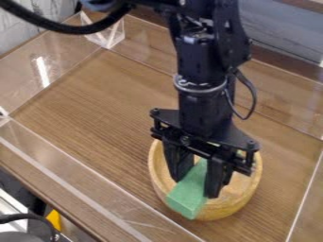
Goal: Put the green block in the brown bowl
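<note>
— Nearest the camera? A clear acrylic wall [76, 203] along the front edge of the wood-grain bench [101, 113].

— And just behind it? The brown bowl [240, 200], round and thick-rimmed. Held over it, the green block [188, 198], near end hanging free in front of the rim as seen, long axis running from that end up and back toward the bowl's middle, far end hidden behind the fingers.

— Pose of the arm? Black, standing almost upright over the bowl, tool [209, 175] pointing steeply down. Fingers above the rim.

— State of the tool? Partly spread, one finger either side of the block's upper part. Gripped, not merely straddled.

— Any writing? None legible.

— Farther back? More bare bench, then the rear acrylic wall [284, 38].
</note>
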Robot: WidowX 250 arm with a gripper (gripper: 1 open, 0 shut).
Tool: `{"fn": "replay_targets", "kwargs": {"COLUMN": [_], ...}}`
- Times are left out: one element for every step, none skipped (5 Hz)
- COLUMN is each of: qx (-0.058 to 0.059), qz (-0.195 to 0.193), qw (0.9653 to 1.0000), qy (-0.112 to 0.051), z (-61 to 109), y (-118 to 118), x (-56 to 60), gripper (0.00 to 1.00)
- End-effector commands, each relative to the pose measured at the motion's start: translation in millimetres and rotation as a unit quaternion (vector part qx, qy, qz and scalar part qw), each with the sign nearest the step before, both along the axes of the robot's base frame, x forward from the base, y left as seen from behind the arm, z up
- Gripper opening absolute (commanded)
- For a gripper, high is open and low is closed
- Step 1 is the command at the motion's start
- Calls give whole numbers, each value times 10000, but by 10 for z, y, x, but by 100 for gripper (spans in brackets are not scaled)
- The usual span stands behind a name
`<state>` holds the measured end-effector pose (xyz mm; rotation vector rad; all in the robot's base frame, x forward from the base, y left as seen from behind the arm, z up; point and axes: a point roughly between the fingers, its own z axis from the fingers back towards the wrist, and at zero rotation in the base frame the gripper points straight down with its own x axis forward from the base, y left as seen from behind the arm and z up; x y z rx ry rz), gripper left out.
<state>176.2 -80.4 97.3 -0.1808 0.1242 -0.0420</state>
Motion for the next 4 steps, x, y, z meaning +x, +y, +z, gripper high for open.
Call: {"fn": "replay_targets", "kwargs": {"qx": [-58, -71, -58, -10], "qz": [-414, -314, -153, 121], "qw": [9988, 9992, 9996, 9997], "qy": [-236, -238, -231, -225], "z": [111, 201, 238, 153], "y": [4, 1, 29, -22], "x": [36, 71, 120, 160], "gripper": [0, 0, 0, 0]}}
